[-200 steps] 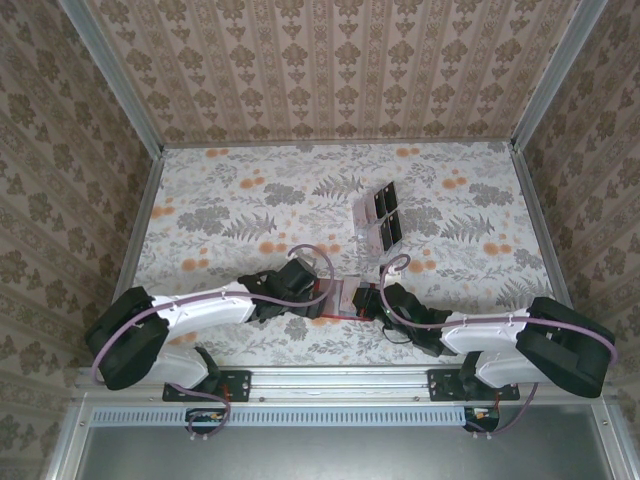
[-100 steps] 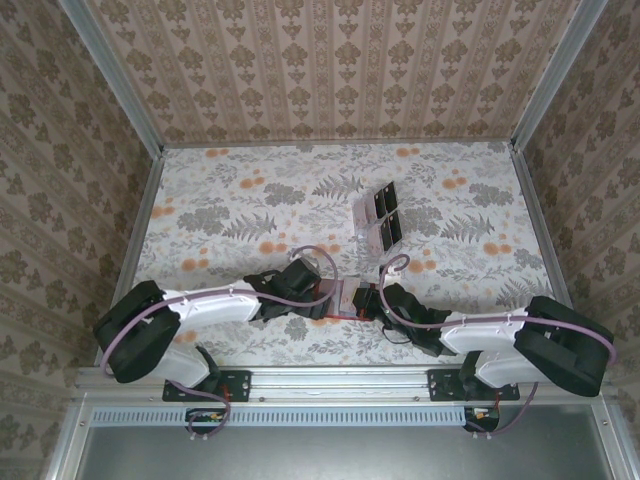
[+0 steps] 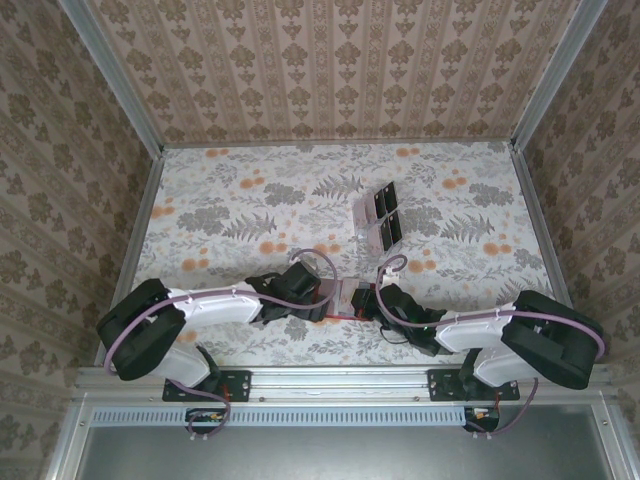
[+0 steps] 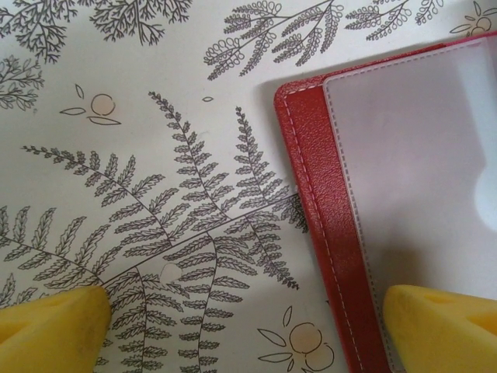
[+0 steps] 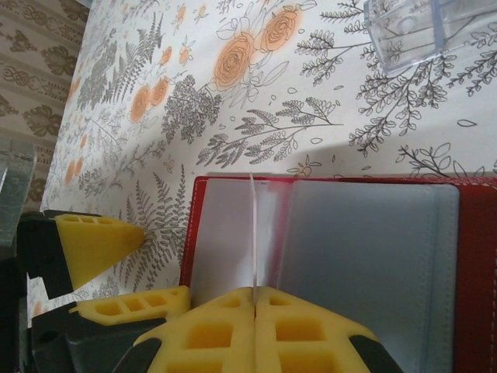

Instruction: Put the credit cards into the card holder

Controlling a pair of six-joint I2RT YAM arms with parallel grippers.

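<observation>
The card holder [image 3: 345,300] lies opened flat on the desk [image 3: 230,200] with its pale inside turned up, and the two arms reach to it from either side. The right gripper [image 5: 254,299] is closed on a thin clear leaf [image 5: 253,225] of the card holder and holds this leaf standing on edge, I think so that the pocket beside it is free for a card. The left gripper [image 4: 247,330] hangs low over the left side of the card holder, jaws wide apart and nothing between them. One fingertip is above the clear pocket, the other above the bare desk just beside the red border. It looks placed to steady that side, but I cannot tell if it touches. The pockets of the card holder that are visible have no card in them. The credit cards [image 3: 391,228] are behind the card holder, well apart from it, standing in a clear plastic rack [image 3: 365,212]. They are too small to count. In my judgement no card is put in yet.
</observation>
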